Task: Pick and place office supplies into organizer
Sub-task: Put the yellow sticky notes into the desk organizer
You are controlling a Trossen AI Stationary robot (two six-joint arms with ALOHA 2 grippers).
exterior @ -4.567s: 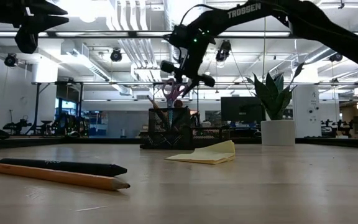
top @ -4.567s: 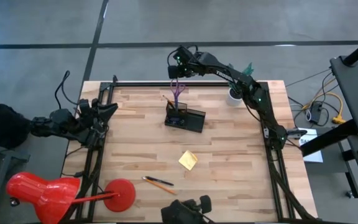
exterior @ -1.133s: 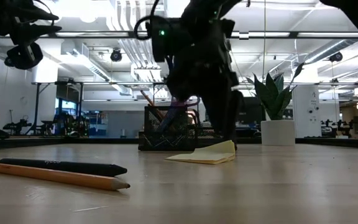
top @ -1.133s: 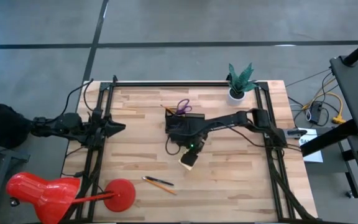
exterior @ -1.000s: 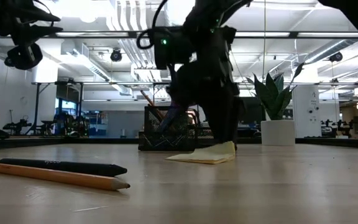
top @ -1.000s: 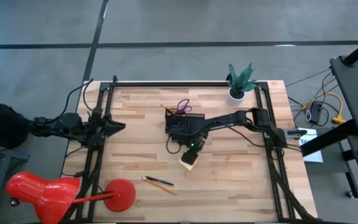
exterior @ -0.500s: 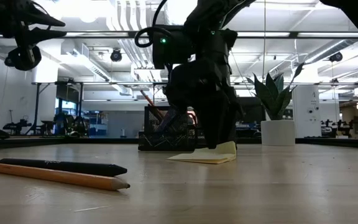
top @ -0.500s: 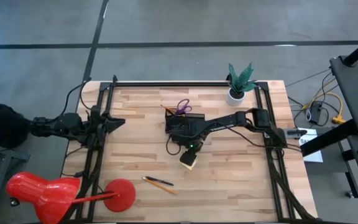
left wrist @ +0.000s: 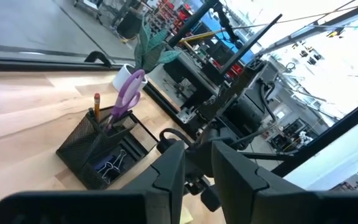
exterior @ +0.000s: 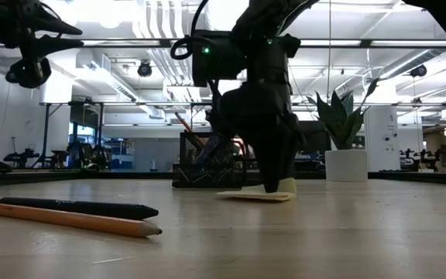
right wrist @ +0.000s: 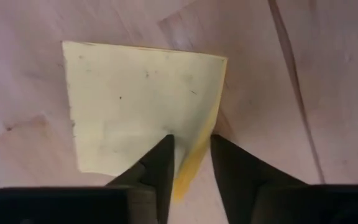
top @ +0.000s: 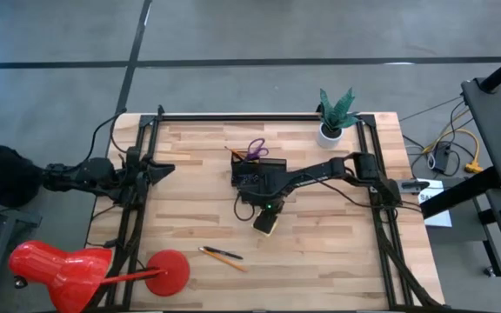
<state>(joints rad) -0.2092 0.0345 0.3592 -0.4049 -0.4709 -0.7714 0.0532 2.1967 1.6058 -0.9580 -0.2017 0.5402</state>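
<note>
Pale wooden planks made up the table (top: 337,252), framed by dark rails. Near its middle the right gripper (right wrist: 188,163) pressed down on the yellow sticky-note pad (right wrist: 135,112), its two fingers straddling one raised edge of the pad with a narrow gap between them, starting to close on that edge; the pad was not yet gripped. In the low view the pad (exterior: 285,188) lay on the wood under the dark gripper. Just behind it stood the black mesh organizer (top: 252,174), with the purple-handled scissors (top: 257,149) and an orange pencil (left wrist: 96,104) upright in its taller cup. A dark pen (exterior: 76,208) and another orange pencil (exterior: 68,220) lay side by side near the front edge. The left gripper (top: 165,169) waited above the table's left rail, its fingers a little apart, holding nothing. A red lamp (top: 59,269) sat at the front left corner, a potted plant (top: 334,113) at the far right.
</note>
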